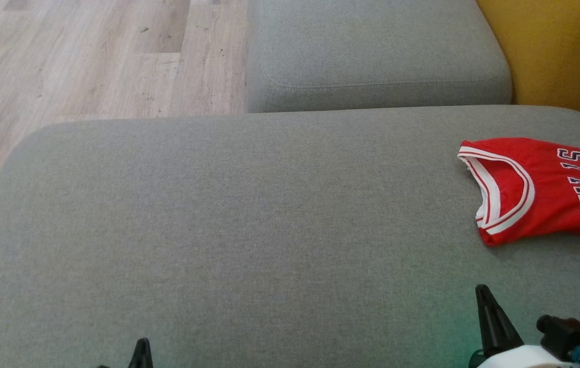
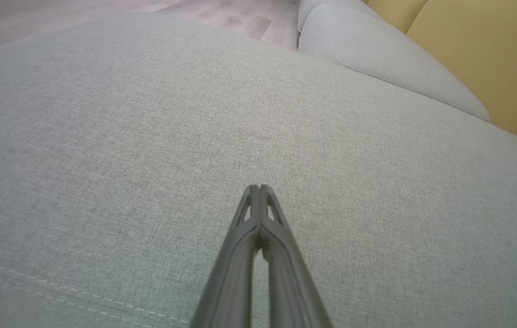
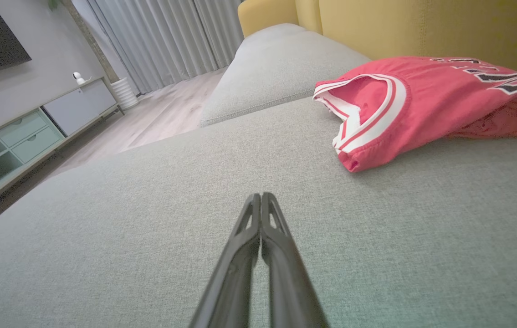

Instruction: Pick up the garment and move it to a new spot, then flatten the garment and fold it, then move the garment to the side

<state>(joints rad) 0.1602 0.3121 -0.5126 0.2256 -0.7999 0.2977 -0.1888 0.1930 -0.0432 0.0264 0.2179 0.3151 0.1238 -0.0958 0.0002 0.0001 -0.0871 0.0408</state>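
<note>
Grey woven fabric is covering a wide sofa seat (image 1: 218, 214) that is stretching across most of the head view. A red jersey (image 1: 545, 189) is lying folded on the far right part of this seat, close to the yellow backrest (image 1: 560, 51). Its white-trimmed neck opening is facing left. Dark letters edged in white are running along its right side, where the picture's edge is cutting them off. Nothing is touching the jersey.

The left fingers (image 1: 141, 353) are peeking in at the near edge of the seat, left of centre and well apart from the jersey. In the left wrist view they are pressing together tip to tip and holding nothing, with bare grey fabric lying ahead of them. Whether they are touching the seat is impossible to tell.

The right fingers (image 1: 491, 317) are rising at the near right and pointing toward the far side. They are near the jersey but apart from it. In the right wrist view they are closing fully against each other and gripping nothing, and the jersey is sitting ahead of them and to the right.

A second grey cushion (image 1: 371, 51) is lying beyond the seat, and a pale wooden floor (image 1: 90, 56) is showing at the far left. Grey curtains (image 3: 167, 41) are hanging past the floor, beside a low cabinet (image 3: 35, 132) with pale green drawers.
</note>
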